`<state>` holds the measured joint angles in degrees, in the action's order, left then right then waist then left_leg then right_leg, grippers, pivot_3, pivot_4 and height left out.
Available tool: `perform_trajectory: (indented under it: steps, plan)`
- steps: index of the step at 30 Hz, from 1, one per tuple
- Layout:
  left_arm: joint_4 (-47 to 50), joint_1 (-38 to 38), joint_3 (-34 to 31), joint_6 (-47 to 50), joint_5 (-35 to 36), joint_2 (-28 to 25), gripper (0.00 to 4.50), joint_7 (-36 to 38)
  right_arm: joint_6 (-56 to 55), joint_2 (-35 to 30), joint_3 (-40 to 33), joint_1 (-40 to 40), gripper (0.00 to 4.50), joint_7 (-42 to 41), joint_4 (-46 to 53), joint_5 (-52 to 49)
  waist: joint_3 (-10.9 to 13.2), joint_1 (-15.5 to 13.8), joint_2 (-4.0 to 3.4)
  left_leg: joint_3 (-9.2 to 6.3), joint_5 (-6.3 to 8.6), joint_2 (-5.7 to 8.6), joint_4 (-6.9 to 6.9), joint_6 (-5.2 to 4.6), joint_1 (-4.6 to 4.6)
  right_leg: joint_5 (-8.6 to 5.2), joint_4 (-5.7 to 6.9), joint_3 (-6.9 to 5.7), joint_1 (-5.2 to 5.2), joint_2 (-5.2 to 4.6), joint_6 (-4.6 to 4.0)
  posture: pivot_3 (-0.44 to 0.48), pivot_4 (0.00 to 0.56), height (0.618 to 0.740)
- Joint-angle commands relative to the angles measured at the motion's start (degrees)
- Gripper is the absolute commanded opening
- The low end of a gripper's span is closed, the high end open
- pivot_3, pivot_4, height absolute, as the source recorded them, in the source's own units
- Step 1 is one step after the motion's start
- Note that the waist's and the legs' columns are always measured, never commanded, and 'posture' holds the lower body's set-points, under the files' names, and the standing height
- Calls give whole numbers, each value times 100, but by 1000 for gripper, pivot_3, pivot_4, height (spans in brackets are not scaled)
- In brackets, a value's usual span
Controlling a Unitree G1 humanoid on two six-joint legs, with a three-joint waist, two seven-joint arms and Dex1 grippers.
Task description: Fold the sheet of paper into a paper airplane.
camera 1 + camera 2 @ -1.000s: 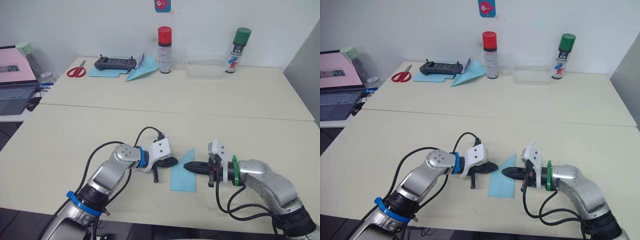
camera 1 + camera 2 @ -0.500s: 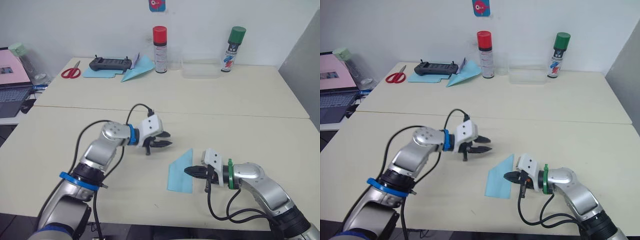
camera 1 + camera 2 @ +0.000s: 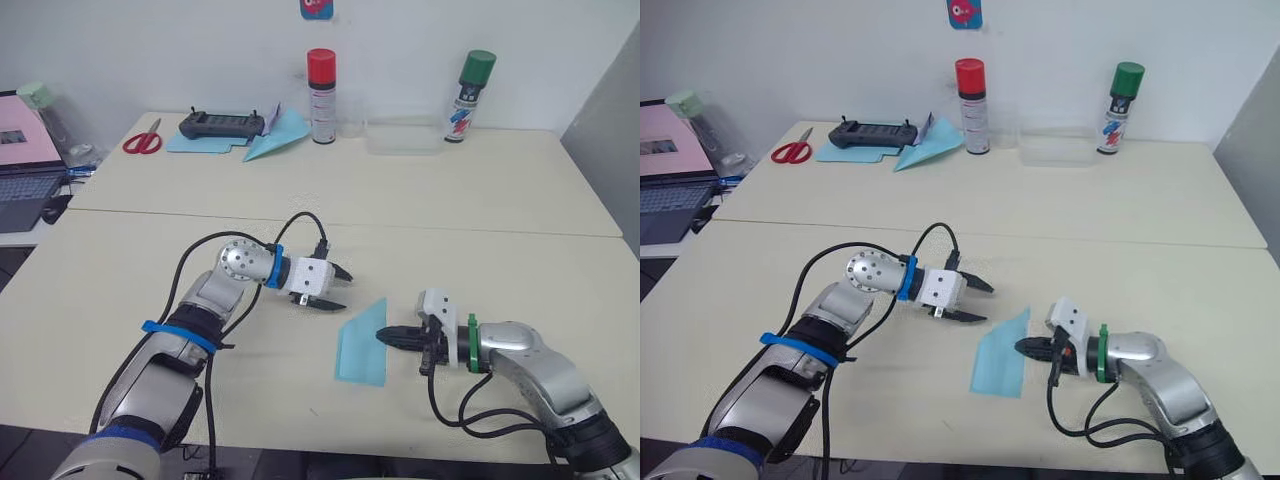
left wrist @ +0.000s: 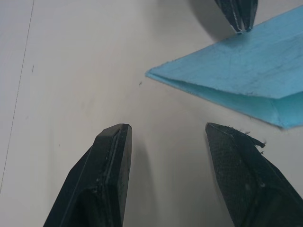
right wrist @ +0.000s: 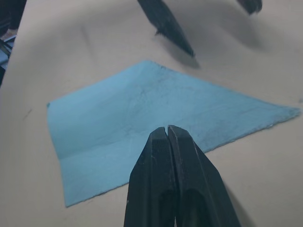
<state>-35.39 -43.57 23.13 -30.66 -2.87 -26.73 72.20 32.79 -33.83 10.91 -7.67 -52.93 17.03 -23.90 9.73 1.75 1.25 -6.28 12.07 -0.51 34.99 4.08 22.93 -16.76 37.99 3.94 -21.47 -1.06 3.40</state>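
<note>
Paper (image 3: 361, 341): on near table, partly folded, one pointed end; wings and remaining folds judged outstanding. Right gripper (image 3: 383, 335): clenched, tips at paper's edge. Left gripper (image 3: 338, 288): fingers spread, empty, just beside paper.

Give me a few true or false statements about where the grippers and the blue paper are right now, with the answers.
1. The left gripper is open and off the paper. True.
2. The right gripper is wide open. False: its fingers are shut together, their tip at the sheet's edge.
3. The sheet of paper lies on the table between the two grippers. True.
4. The sheet is a flat, unfolded rectangle. False: it is folded, with one pointed corner.
5. The red-capped spray can stands beside the folded sheet. False: it stands at the table's far edge.
</note>
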Motion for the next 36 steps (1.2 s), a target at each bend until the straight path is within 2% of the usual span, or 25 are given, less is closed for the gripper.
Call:
perform_trajectory:
  steps: [1,5,13,20,23,30,36]
  plan:
    - [-182,-184,-7,-468,6,81,2805,102,270,-76,-392,-36,0,30,350,-367,2,5,1,0,0,0,0,0,0,0,1,0,0,0,0,0,150,740]
    - [-349,-265,-12,-735,57,233,2805,198,225,-215,-440,3,0,48,358,-260,3,6,3,0,0,1,1,0,0,0,1,0,1,0,0,0,150,740]
    - [-498,-342,228,-1478,98,350,2805,702,10,-80,23,42,0,282,309,140,6,11,3,1,0,0,1,0,-1,0,3,0,1,1,0,0,150,740]
    - [-530,-336,387,-1739,237,499,2805,1115,-49,-99,239,46,0,315,216,383,7,11,4,0,0,0,2,0,-1,0,4,0,1,2,1,0,150,740]
    - [-526,-325,410,-1792,261,576,2204,1182,-74,-117,307,72,0,301,178,467,7,11,4,0,0,0,3,0,-1,0,4,1,1,2,1,0,150,740]
    - [-544,-312,461,-1862,283,621,21,1365,-180,-106,503,105,0,284,114,671,7,12,4,-1,0,0,3,0,-2,0,5,0,2,2,1,0,150,740]
    - [-503,-279,473,-1872,309,602,21,1454,-295,-122,615,140,0,321,-11,917,7,17,4,-1,0,-2,4,0,-7,0,8,0,4,4,1,0,150,740]
